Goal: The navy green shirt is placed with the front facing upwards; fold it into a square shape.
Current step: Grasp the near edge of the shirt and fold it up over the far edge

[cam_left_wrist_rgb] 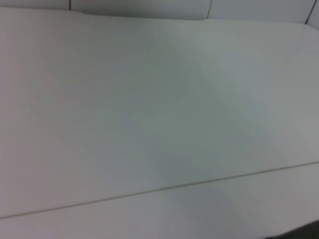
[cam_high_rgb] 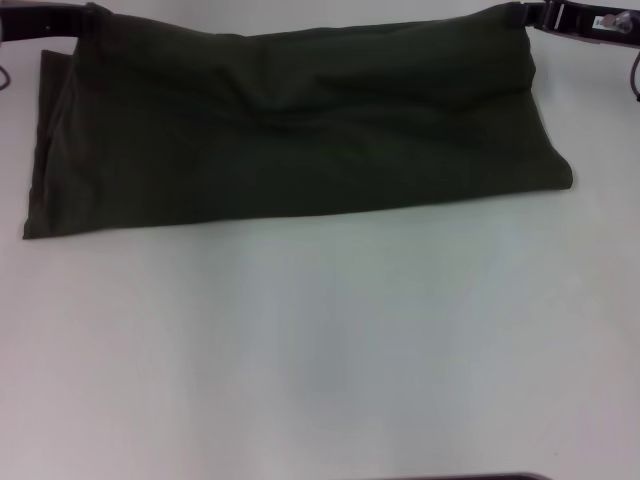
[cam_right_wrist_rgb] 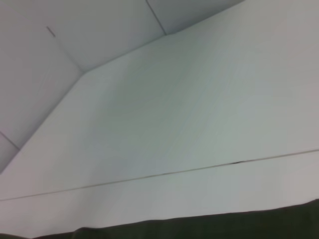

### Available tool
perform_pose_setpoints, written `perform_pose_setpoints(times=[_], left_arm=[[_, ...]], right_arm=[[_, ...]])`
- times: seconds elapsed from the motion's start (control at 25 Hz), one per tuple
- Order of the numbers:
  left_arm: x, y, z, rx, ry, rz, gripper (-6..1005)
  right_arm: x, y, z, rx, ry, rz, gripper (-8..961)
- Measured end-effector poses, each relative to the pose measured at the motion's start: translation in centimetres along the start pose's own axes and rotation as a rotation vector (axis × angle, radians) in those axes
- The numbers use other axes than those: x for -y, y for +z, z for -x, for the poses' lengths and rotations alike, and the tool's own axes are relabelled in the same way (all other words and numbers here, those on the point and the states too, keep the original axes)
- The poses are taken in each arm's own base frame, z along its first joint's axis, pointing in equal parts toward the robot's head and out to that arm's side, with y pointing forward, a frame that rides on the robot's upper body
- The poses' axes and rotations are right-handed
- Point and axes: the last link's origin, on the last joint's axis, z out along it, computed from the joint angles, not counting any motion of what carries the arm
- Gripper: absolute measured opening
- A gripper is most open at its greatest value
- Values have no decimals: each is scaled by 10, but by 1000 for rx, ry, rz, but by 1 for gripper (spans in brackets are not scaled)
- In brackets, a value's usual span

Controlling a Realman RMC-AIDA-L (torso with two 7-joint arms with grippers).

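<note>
Bare white table (cam_high_rgb: 320,360) was seen nearest the head camera, matte and smooth, with the navy green shirt (cam_high_rgb: 300,130) lying across its far half as a broad, already doubled band. At the far left corner of the cloth the left gripper (cam_high_rgb: 45,22) was placed, and at the far right corner the right gripper (cam_high_rgb: 560,15); each met the upper edge, which looked slightly raised between them, and the fingers were closed on the fabric. Plain dark olive cloth was shown, with no lettering visible, and soft creases ran across it. It was judged light, limp and prone to sagging, best taken at corners and kept taut. The right fold was rounded, the left edges layered
</note>
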Motion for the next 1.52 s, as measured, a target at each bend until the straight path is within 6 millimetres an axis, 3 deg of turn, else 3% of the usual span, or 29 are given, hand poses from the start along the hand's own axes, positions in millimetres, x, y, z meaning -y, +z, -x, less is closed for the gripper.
perform_pose_setpoints(times=[0.32,1.08,1.52], left_arm=[[-11,11,-1,-19,30,-37,36],[-4,12,-9,-68,33,-116,38],[-16,21,0,-85,65,-158,39]], right_arm=[[2,8,-3,11,-6,-48,81],[6,7,7,57,-4,-74,121],[7,11,6,73,-4,-106,144]])
